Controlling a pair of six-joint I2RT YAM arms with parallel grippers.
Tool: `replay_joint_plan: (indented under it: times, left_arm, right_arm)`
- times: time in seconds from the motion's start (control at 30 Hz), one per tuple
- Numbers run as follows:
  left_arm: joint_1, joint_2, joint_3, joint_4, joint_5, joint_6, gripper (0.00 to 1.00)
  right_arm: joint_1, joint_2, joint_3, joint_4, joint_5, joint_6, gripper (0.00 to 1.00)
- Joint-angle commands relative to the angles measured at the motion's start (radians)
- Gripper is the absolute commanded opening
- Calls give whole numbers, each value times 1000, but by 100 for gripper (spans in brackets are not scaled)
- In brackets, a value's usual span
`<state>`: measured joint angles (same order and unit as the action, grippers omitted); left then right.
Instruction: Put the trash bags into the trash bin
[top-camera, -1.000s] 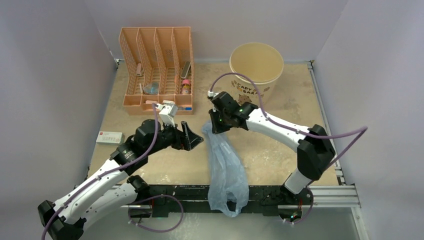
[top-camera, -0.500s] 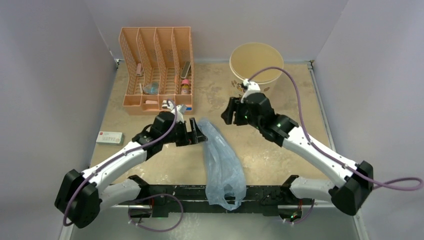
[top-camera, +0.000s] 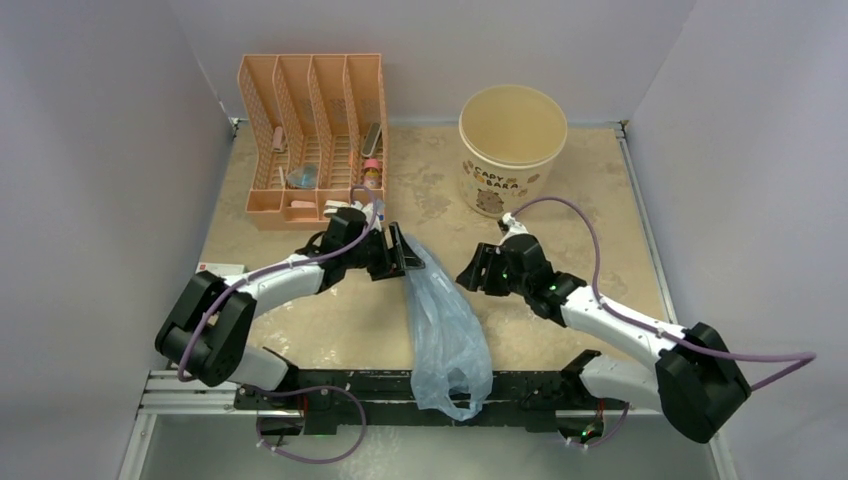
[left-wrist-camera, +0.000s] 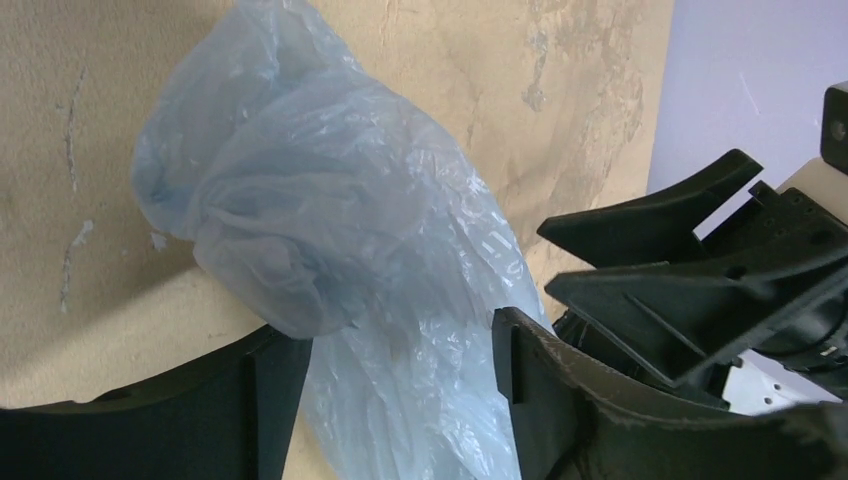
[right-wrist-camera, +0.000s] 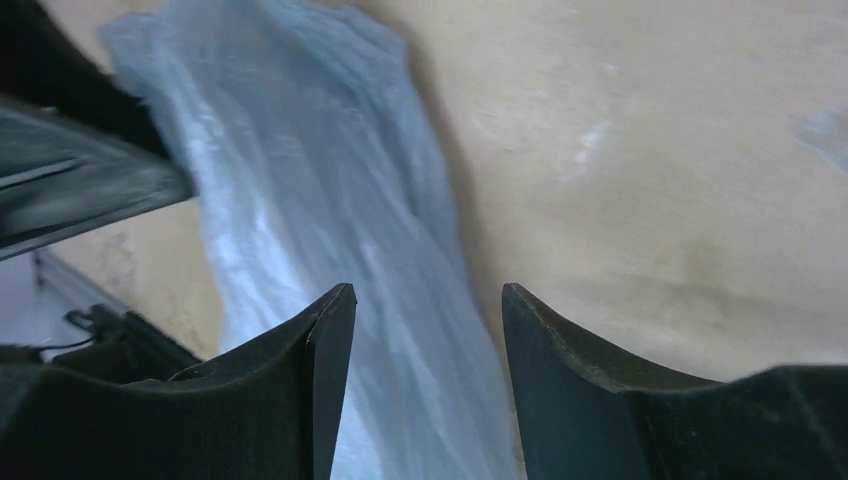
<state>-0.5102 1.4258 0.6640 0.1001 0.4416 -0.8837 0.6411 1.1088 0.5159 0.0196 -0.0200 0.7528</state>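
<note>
top view, table (top-camera: 600, 200): tan, mottled surface, with both arm bases at its near edge.
top view, trash bag (top-camera: 447, 330): pale blue film lying limp from the middle of the table to the near edge, lower end draped over the black rail there; outside the bin.
top view, trash bin (top-camera: 500, 185): cream bucket with brown lettering, upright near the far right corner, well apart from the bag.
top view, left gripper (top-camera: 400, 255): at the far end of the bag, touching the film.
top view, right gripper (top-camera: 472, 272): just beside the bag on its right, apart from it, fingers spread.
top view, orange file organizer (top-camera: 262, 120): at the far left corner, small items in its slots.
top view, white box (top-camera: 205, 268): at the left edge, partly hidden by the left arm.
left wrist view, trash bag (left-wrist-camera: 330, 230): bunched end resting on the table, film running down between the two fingers (left-wrist-camera: 560, 400).
left wrist view, left gripper (left-wrist-camera: 385, 390): fingers apart, straddling the bag; cannot tell whether the film is pinched.
left wrist view, right gripper (left-wrist-camera: 700, 270): black fingers at the right, spread, clear of the bag.
right wrist view, right gripper (right-wrist-camera: 425, 330): fingers (right-wrist-camera: 300, 400) apart, nothing held between them.
right wrist view, trash bag (right-wrist-camera: 300, 170): blurred, stretched across the table beyond the left finger.
right wrist view, left gripper (right-wrist-camera: 70, 180): dark finger at the left edge, against the bag.
</note>
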Motion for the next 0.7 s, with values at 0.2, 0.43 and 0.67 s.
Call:
replay_joint_plan:
  times: [0.2, 0.43, 0.67]
  left_arm:
    - [15, 47, 31, 128, 5, 22, 33]
    - [16, -51, -97, 214, 126, 93, 0]
    - [27, -172, -304, 467, 352, 103, 0]
  right_arm:
    - [-1, 150, 15, 347, -404, -49, 46]
    - [-1, 52, -37, 397, -412, -8, 47]
    - [-44, -86, -110, 314, -37, 173, 69]
